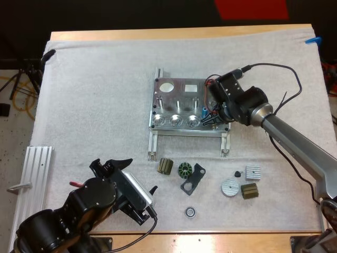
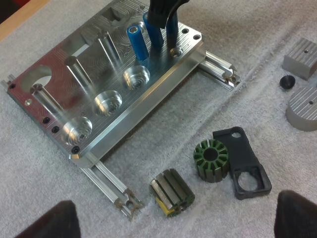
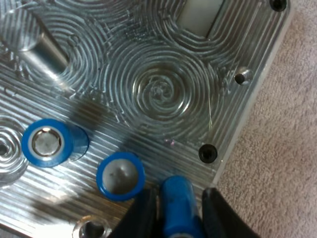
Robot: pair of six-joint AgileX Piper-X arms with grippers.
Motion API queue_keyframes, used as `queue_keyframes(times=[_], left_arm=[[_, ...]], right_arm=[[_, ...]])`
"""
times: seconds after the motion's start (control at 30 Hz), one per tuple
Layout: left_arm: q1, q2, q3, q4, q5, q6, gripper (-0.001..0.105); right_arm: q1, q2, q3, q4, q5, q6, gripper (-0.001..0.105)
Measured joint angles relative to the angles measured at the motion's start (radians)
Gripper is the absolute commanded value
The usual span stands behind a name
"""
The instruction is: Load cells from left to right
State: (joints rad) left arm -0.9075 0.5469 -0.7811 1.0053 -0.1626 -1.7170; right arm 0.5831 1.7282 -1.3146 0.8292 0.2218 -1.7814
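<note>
The metal fixture (image 1: pixel 179 105) lies mid-mat, and its front row has three empty round pockets (image 2: pixel 109 104). Two blue cylinders (image 3: pixel 47 144) (image 3: pixel 120 176) stand upright at its right end, near the corner. My right gripper (image 1: pixel 210 119) hovers over that corner, shut on a third blue cylinder (image 3: pixel 176 210) held upright just beside the standing pair. In the left wrist view its black fingers (image 2: pixel 166 15) come down by the blue cylinders (image 2: pixel 137 42). My left gripper (image 1: pixel 139 178) is open above the mat in front of the fixture, with nothing between its fingers (image 2: pixel 64 218).
Small parts lie in front of the fixture: a dark ribbed rotor (image 2: pixel 172 192), a green stator (image 2: pixel 211 159), a black bracket (image 2: pixel 245 166), a bearing (image 1: pixel 190 212), a silver disc (image 1: pixel 229 186) and a silver block (image 1: pixel 253 172). A ribbed aluminium plate (image 1: pixel 31 168) lies at the mat's left edge.
</note>
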Motion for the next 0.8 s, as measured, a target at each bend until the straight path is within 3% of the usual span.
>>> queue_keyframes(times=[0.27,0.8], left_arm=[[0.000,0.000,0.000,0.000,0.000,0.000,0.078],[0.000,0.000,0.000,0.000,0.000,-0.001,0.078]], right_arm=[[0.004,0.002,0.000,0.015,0.039,0.046,0.000],[-0.028,0.002,-0.004,0.025,-0.016,0.102,0.000]])
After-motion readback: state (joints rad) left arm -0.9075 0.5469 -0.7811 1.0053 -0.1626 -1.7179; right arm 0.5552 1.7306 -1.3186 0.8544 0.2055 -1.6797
